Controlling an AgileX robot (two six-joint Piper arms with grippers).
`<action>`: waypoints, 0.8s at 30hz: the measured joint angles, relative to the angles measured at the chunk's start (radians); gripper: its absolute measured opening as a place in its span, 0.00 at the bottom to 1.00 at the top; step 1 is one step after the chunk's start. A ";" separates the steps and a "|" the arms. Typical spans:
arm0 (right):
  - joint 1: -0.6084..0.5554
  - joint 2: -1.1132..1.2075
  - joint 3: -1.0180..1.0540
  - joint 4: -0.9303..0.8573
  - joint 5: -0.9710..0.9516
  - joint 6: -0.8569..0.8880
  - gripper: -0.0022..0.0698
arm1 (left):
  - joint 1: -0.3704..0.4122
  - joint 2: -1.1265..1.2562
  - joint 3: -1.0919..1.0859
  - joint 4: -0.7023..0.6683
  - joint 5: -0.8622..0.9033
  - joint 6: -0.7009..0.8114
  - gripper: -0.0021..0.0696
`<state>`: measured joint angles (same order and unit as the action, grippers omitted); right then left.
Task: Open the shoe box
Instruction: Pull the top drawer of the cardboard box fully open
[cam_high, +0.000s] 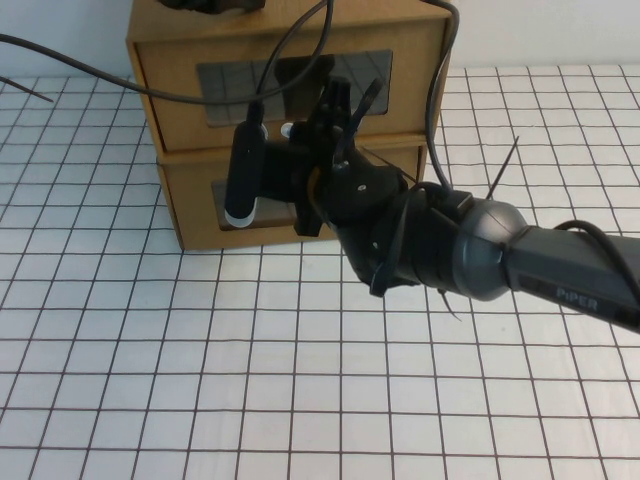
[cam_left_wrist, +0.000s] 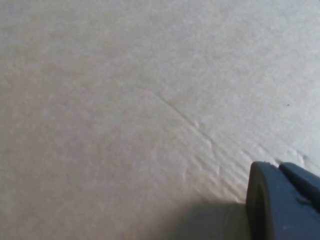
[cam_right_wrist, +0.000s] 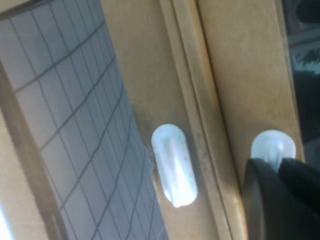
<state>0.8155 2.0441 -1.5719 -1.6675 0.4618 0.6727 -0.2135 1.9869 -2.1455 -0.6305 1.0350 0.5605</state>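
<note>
Gridded tabletop, shoe box; right hand closed on handle, left hand against cardboard, grip unclear.

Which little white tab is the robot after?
Ignore the left gripper, over a bare beige surface; look at the stacked cardboard boxes. Two white tabs flank their seam. It is the tab pinched in the right gripper; its twin stands free.

White tabletop, thin dark grid lines forming squares across whole surface. Plain pale grey wall behind far edge of tabletop. Light soft, even, slightly cool; shadows on tabletop faint.
</note>
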 joint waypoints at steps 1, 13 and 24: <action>0.003 0.000 0.000 0.000 0.005 0.000 0.05 | 0.002 0.000 0.000 0.000 0.005 -0.002 0.03; 0.047 -0.111 0.139 0.043 0.020 0.013 0.05 | 0.002 -0.003 -0.002 -0.002 0.046 -0.035 0.03; 0.142 -0.299 0.390 0.043 0.023 0.107 0.05 | 0.002 -0.003 -0.002 0.002 0.046 -0.051 0.03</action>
<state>0.9572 1.7447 -1.1820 -1.6247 0.4852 0.7802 -0.2116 1.9836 -2.1475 -0.6283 1.0809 0.5096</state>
